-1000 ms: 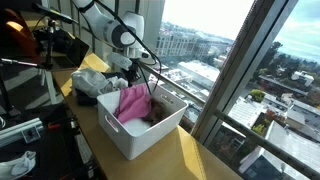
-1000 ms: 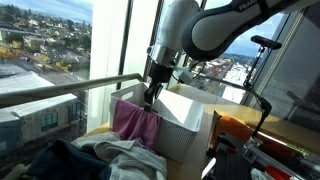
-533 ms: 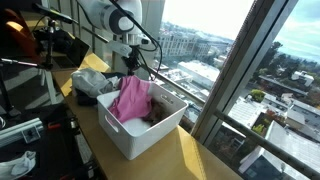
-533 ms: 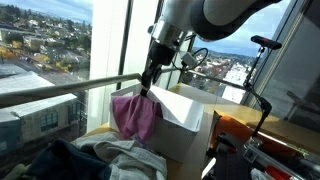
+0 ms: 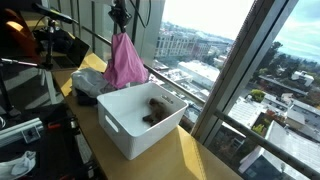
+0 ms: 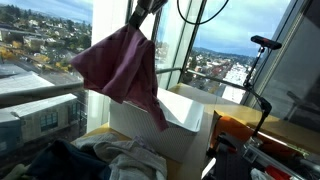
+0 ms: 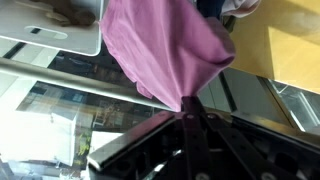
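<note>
**A:** Where is the hand [image 5: 121,24]?

**B:** High up, close to the top edge in both exterior views and well above the table [image 5: 192,158].

**A:** Wide or narrow?

**B:** Closed tight, pinching the top of a pink cloth [image 5: 125,62]. In the wrist view the fingers [image 7: 188,120] come together at the point where the cloth bunches.

**A:** So the cloth is off the table?

**B:** Yes, it is fully in the air. It hangs loose from the hand, narrow at the top and fanning out below. In an exterior view its lower edge falls in an uneven point in front of the window [image 6: 60,45].

**A:** What is below it?

**B:** A white bin [image 5: 122,135] stands on the table, well below the hand. The cloth does not touch it. A small brown thing [image 5: 155,110] lies inside the bin towards the far right, but I can't make out what it is.

**A:** Is the cloth straight over the bin?

**B:** It is about over the bin's far left corner, though I can't tell whether it is above the bin or just beside it.

**A:** Is there anything else close by?

**B:** A pile of clothes [image 5: 92,85] lies on the table just left of the bin.
</note>
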You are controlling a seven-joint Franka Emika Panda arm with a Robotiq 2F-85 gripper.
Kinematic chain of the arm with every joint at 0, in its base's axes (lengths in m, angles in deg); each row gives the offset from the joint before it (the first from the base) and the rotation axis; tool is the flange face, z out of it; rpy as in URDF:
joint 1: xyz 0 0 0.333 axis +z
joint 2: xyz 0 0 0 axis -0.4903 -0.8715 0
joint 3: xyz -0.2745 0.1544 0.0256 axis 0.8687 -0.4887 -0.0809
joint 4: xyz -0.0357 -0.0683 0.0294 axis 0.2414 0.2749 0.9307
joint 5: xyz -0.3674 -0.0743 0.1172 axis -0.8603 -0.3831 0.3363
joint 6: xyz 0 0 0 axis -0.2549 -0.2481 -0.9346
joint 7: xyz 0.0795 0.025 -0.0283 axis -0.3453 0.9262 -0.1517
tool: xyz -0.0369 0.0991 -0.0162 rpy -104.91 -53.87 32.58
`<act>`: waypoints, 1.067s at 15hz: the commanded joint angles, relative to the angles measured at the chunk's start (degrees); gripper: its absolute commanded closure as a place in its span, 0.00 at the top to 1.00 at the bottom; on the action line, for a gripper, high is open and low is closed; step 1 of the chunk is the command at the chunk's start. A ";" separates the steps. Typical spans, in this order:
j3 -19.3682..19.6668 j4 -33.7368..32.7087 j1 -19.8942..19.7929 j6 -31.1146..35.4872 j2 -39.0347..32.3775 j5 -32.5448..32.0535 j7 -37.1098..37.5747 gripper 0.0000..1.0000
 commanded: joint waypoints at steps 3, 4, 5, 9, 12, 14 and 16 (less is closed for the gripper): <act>-5.91 -8.13 5.85 -7.40 -2.29 -6.32 8.72 0.00; -6.60 -8.30 6.79 -7.41 -3.54 -7.54 10.16 0.00; -6.94 -7.69 7.63 -6.68 -5.07 -8.76 11.60 0.00; -5.78 -5.22 9.65 -4.97 -11.54 -9.98 14.45 0.00; -3.75 -4.20 9.20 -4.07 -15.31 -9.63 13.80 0.00; -1.89 -3.12 7.93 -3.53 -16.69 -8.76 12.58 0.00; -0.39 -1.84 6.24 -2.75 -17.25 -7.56 11.16 0.00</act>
